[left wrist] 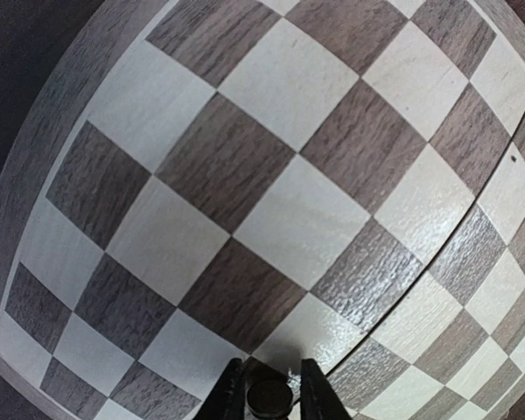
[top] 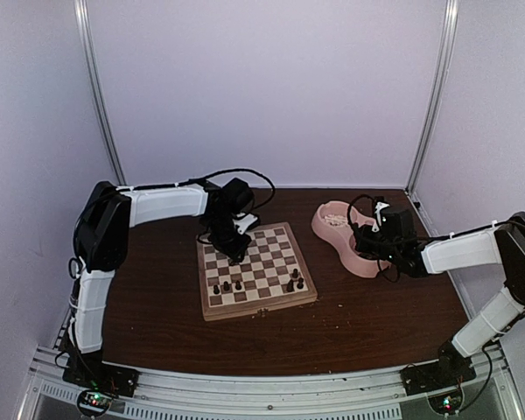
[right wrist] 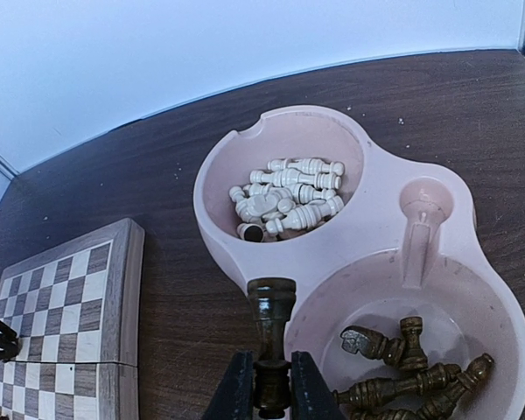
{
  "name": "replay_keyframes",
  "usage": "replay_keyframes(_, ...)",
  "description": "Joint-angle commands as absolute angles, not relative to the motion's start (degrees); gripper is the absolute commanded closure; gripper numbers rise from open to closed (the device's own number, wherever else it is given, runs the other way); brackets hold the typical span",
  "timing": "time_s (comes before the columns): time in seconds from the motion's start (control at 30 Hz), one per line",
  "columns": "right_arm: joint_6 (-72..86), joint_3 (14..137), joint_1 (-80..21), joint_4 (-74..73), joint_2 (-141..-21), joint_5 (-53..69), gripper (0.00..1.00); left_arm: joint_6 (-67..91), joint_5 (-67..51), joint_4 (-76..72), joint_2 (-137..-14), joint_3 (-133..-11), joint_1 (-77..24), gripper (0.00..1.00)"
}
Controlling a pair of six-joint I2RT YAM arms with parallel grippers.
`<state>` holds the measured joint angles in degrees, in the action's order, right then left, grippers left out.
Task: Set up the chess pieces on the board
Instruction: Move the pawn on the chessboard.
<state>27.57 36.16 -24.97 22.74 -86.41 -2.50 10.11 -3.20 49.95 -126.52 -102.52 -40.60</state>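
The left arm reaches across the table to the far left corner of the board. Its wrist camera looks straight down on the checks. The left fingers stand a little apart at the bottom of that view. Between them is the round top of a dark piece, set over a dark square. Each finger lies just beside the piece, but I cannot tell whether they press on it or only flank it.

The board lies flat near the middle of the table, a little left of centre, turned slightly out of square with the table edge. A few dark pieces stand on its near rows. Three stand close together toward the near left corner, and another small group toward the near right corner. The other squares in view are bare.

To the right of the board, apart from it, sits the pink double bowl. Its farther compartment holds a heap of cream-white pieces lying on their sides. The nearer compartment holds several dark brown pieces, also lying down.

The right fingers are over the bowl's edge on the side toward the board. They are clamped on the upper part of a dark turned piece. It is held between them, with its wide flat base beyond the fingertips.
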Motion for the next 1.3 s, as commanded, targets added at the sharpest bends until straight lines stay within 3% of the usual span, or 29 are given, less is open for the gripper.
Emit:
replay_keyframes(0.0,27.07,37.09,-24.61,22.54,-85.34,-2.91,1.00,10.51,-5.13,51.05,-128.22,-104.10,-39.78,0.77)
replay_keyframes(0.17,27.03,37.08,-24.61,22.66,-85.34,-2.88,1.00,10.78,-5.68,50.69,-128.52,-105.09,-39.64,0.79)
replay_keyframes(0.3,26.94,37.09,-24.61,22.67,-85.43,-2.67,1.00,10.68,-6.48,50.68,-128.24,-106.33,-39.62,0.63)
replay_keyframes(0.43,25.66,37.42,-24.61,23.28,-85.27,-0.34,1.00,11.34,-7.19,49.56,-125.71,-105.88,-39.64,0.53)
replay_keyframes(0.6,22.04,36.61,-24.65,31.57,-85.64,15.22,1.00,12.60,-7.03,45.27,-118.98,-102.01,-39.93,0.47)
replay_keyframes(0.73,21.27,34.24,-24.85,44.09,-86.22,29.51,1.00,13.07,-4.78,43.31,-112.45,-98.27,-40.70,0.46)
replay_keyframes(0.9,22.51,34.43,-25.86,51.55,-88.75,37.91,1.00,14.48,-4.63,39.30,-103.69,-91.44,-42.72,0.46)
replay_keyframes(1.27,21.75,42.06,-32.36,47.51,-94.10,48.55,1.00,11.46,-10.54,28.24,-95.79,-82.49,-49.51,0.45)
